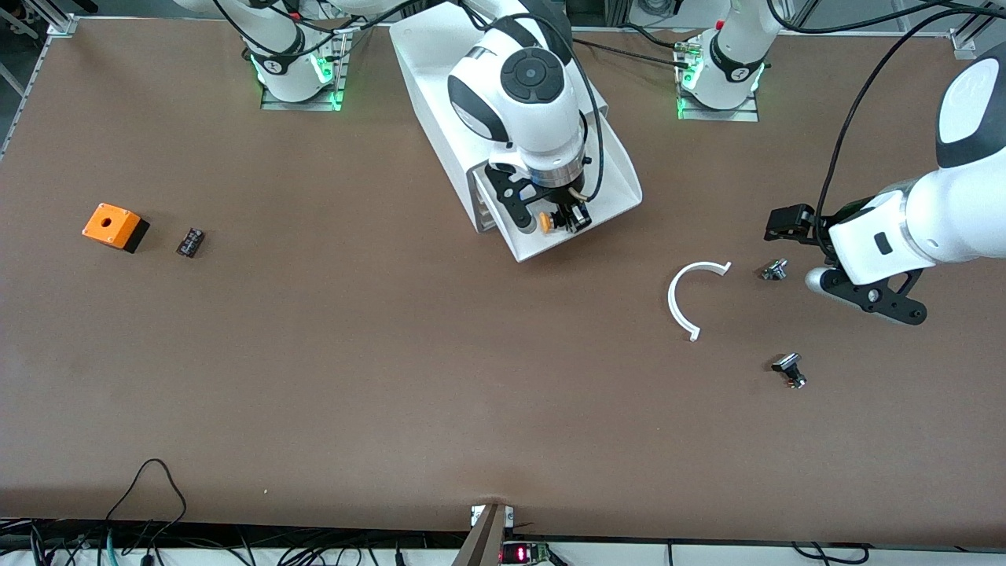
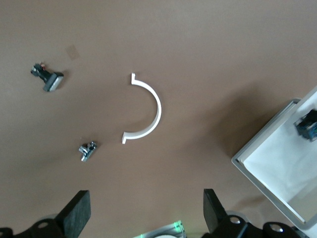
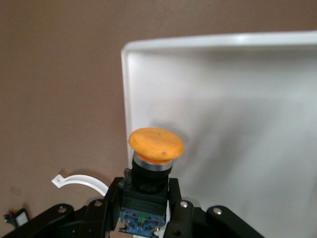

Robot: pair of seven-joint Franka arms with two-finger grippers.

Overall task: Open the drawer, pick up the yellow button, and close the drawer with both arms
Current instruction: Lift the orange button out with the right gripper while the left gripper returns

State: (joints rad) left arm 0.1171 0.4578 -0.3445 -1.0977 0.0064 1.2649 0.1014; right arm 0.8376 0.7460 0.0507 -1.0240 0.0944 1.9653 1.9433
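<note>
The top drawer of the white cabinet is pulled out; its tray also shows in the right wrist view and the left wrist view. My right gripper is over the open drawer near its front corner, shut on the button. In the right wrist view the gripper clamps the button's black-and-blue body, with the orange-yellow cap sticking out past the fingers. My left gripper is open and empty over the table toward the left arm's end; its wrist view shows bare table between the fingers.
A white curved strip lies beside the drawer's front, toward the left arm's end. A small metal part and a black-capped metal button lie near it. An orange box with a hole and a small black part lie toward the right arm's end.
</note>
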